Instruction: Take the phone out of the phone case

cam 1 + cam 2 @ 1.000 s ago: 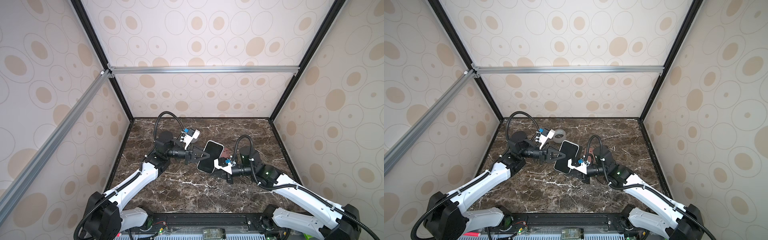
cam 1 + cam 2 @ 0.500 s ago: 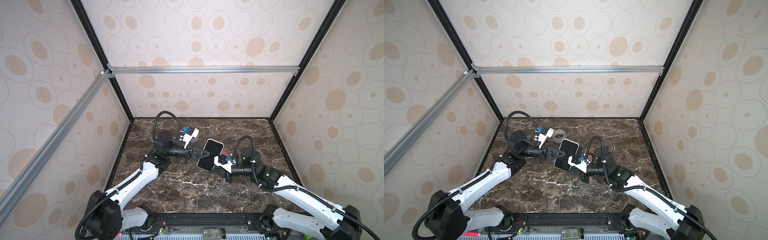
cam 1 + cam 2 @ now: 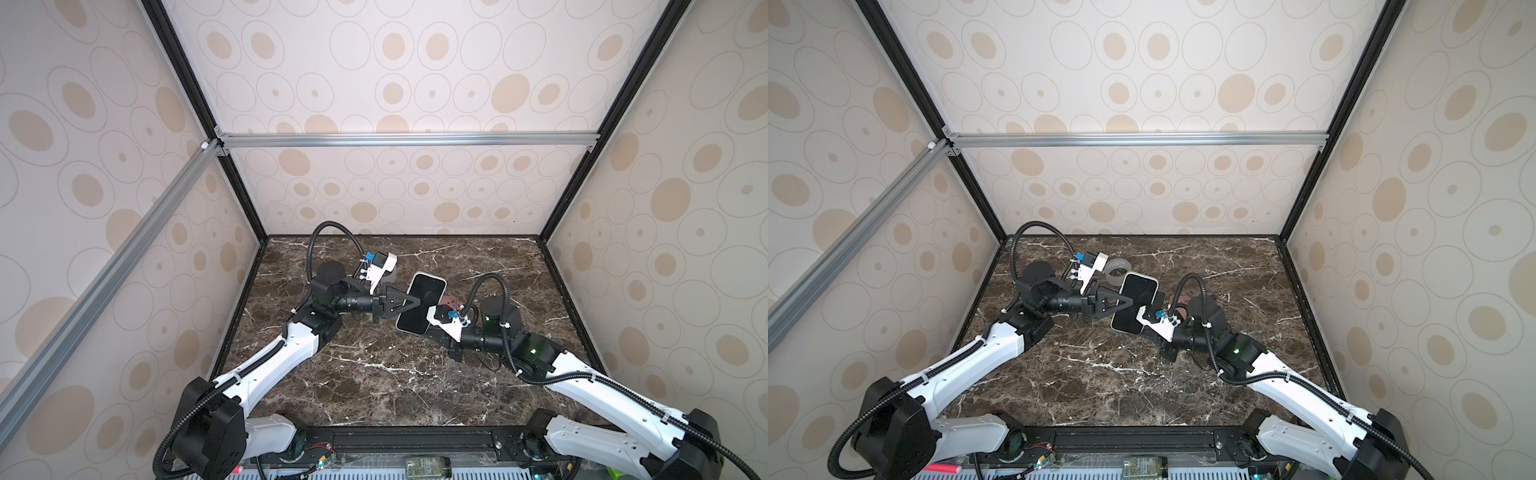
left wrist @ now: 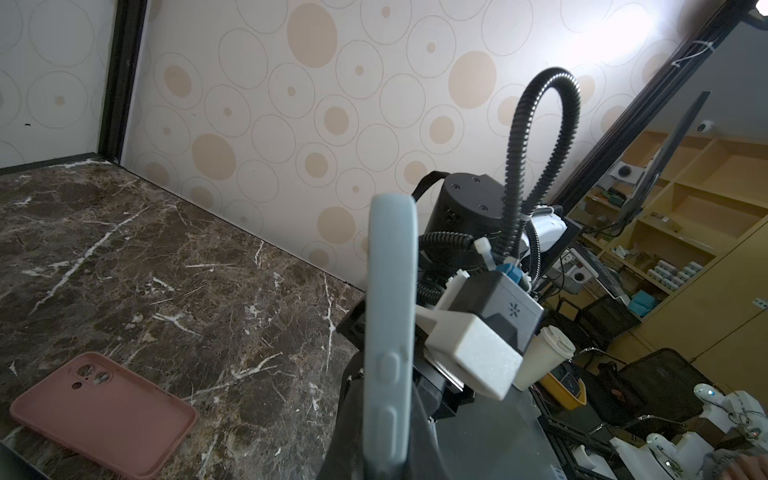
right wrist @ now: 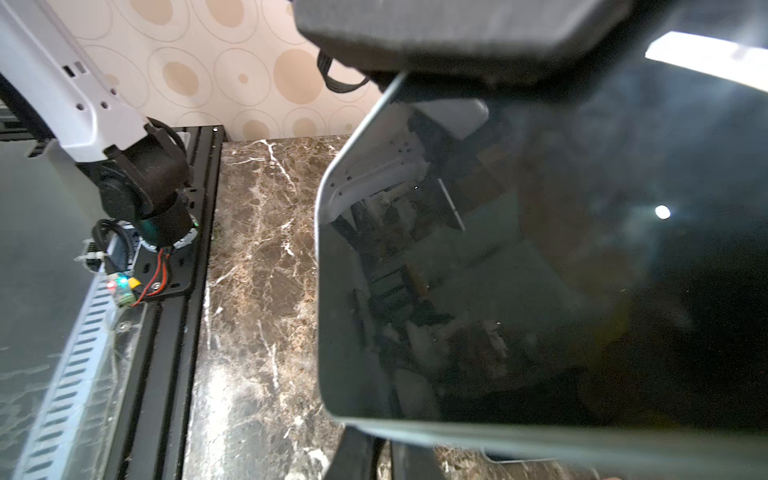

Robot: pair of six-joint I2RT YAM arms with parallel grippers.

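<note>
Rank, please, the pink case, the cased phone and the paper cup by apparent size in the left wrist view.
1. pink case and cased phone, the phone edge-on and nearer: too alike to rank.
2. paper cup, smallest, but farther away.

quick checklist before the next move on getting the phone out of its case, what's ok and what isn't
1. Left gripper shut on the dark-screened phone in its pale blue soft case: ok.
2. Right gripper shut on the opposite lower corner: ok.
3. Right gripper pinching the case rim only, not the phone: cannot tell.
4. Phone out of the pale blue case: not ok, the case still wraps its edge.
5. Flat pink silicone case on the brown marble table, apart from the held phone: ok.
</note>
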